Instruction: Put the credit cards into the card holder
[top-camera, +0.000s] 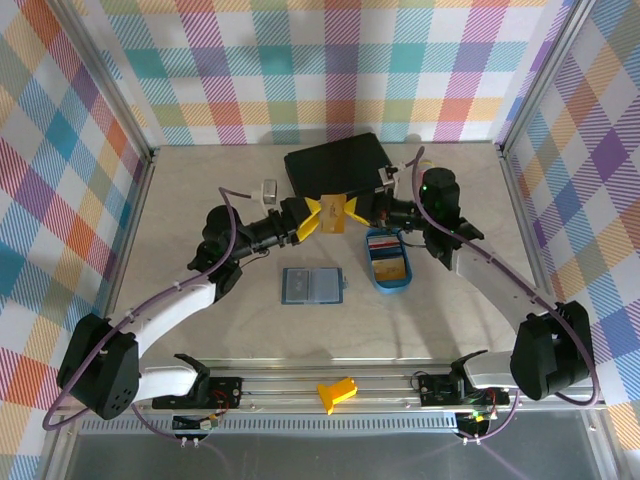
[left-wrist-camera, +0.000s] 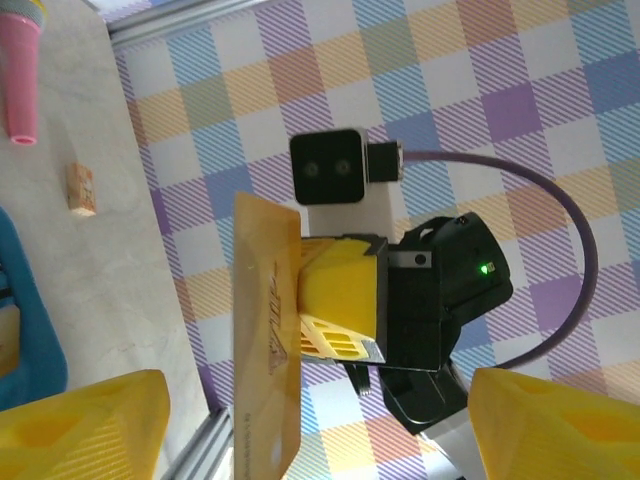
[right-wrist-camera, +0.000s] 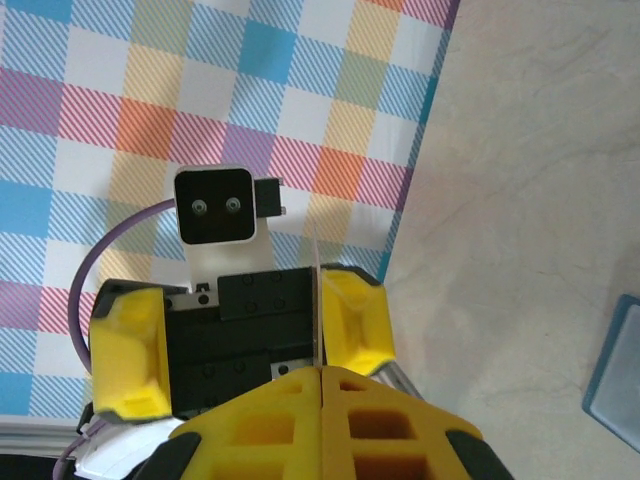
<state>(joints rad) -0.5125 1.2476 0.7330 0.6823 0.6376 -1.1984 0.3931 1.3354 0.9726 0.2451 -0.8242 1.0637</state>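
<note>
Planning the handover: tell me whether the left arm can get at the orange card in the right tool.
Probably yes. The left tool stands open facing the orange card, which the shut right tool holds up in mid-air. Nothing lies between them.

right gripper (right-wrist-camera: 320, 378), yellow plastic fingers with black pads, at bottom of frame; fingers pressed together along one seam. thin plastic card (right-wrist-camera: 319, 300), seen edge-on as a pale line, stood up out of that seam, clamped. facing it, left gripper (right-wrist-camera: 243, 338): black body, two yellow fingers set wide apart; card edge sat just inside its frame-right finger, contact unclear. white square camera block (right-wrist-camera: 212, 205) above that body, purple cable (right-wrist-camera: 100, 265) curving off it. checked multicolour wall (right-wrist-camera: 150, 80) behind, beige table top (right-wrist-camera: 530, 180) beside. corner of a blue flat object (right-wrist-camera: 618, 375) at frame edge, identity unclear.
</note>
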